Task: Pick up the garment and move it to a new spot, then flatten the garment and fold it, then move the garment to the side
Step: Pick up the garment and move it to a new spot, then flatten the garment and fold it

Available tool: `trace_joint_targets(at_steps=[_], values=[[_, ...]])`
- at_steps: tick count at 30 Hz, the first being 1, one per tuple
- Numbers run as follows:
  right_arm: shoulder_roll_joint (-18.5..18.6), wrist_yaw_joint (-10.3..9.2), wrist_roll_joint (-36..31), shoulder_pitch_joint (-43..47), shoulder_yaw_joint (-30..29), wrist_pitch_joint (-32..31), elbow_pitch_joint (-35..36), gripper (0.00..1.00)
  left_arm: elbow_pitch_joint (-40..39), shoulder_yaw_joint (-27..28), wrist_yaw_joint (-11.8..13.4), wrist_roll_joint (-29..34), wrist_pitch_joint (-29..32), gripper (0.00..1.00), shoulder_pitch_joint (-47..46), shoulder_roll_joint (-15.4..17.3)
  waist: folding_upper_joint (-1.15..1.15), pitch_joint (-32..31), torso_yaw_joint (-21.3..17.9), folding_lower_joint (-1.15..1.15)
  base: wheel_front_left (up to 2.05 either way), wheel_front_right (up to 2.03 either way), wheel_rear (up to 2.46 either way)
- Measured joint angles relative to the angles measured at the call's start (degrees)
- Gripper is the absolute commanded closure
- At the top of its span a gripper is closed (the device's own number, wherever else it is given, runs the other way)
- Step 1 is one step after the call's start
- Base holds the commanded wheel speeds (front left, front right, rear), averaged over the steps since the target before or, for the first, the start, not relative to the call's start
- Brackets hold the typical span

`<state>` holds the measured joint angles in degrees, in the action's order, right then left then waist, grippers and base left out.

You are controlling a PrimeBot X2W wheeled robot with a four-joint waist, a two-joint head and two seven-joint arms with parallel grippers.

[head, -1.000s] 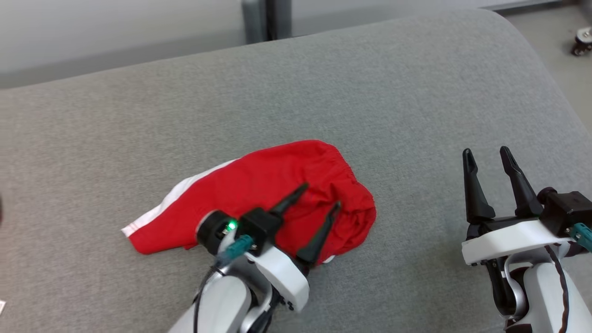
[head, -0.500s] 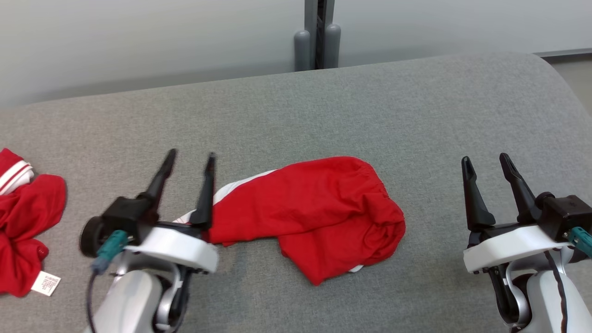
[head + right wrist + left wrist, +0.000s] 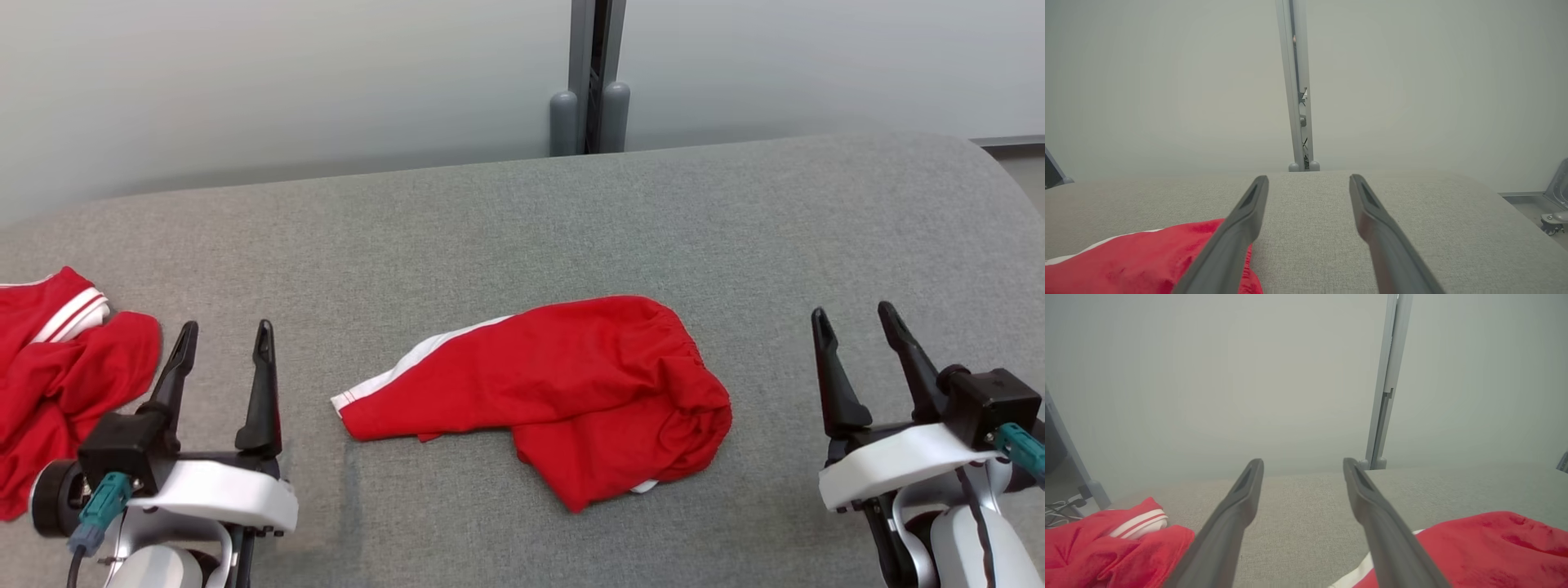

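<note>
The left gripper (image 3: 226,328) hovers at the lower left with its 2 dark fingers spread wide, holding nothing and touching nothing; grey upholstery (image 3: 490,229) shows between them. The right gripper (image 3: 852,312) at the lower right is likewise spread wide and empty. The red shorts (image 3: 563,392), with a white side stripe, lie loosely folded on the upholstery between the 2 grippers, apart from both. A second red garment (image 3: 57,367), crumpled and trimmed with white stripes, lies at the far left, just beside the left gripper.
</note>
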<state>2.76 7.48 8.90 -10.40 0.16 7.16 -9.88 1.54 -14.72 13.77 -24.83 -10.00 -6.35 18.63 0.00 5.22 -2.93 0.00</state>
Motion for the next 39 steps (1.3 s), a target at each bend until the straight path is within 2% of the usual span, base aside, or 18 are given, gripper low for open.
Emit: trace_joint_targets(at_steps=[10, 24, 39], values=[[0.0, 0.0, -0.5, 3.1, -0.5, -1.4, 0.7, 0.0, -2.7, 0.0, 1.9, -0.1, 2.4, 0.0, 5.0, 1.0, 0.0, -2.6, 0.8, 0.0, 0.0, 0.0, 0.0], [0.0, 0.0, -0.3, 7.1, -1.9, -3.2, 2.5, 0.0, -2.8, -0.3, 2.7, -0.8, 4.0, 0.0, 8.2, 2.0, 0.0, -5.3, 0.6, 0.0, 0.0, 0.0, 0.0], [0.0, 0.0, 0.0, 7.0, -2.0, -3.6, 2.5, 0.0, -2.3, -0.5, 3.4, -1.1, 4.7, 0.0, 8.2, 2.2, 0.0, -5.5, 0.5, 0.0, 0.0, 0.0, 0.0]])
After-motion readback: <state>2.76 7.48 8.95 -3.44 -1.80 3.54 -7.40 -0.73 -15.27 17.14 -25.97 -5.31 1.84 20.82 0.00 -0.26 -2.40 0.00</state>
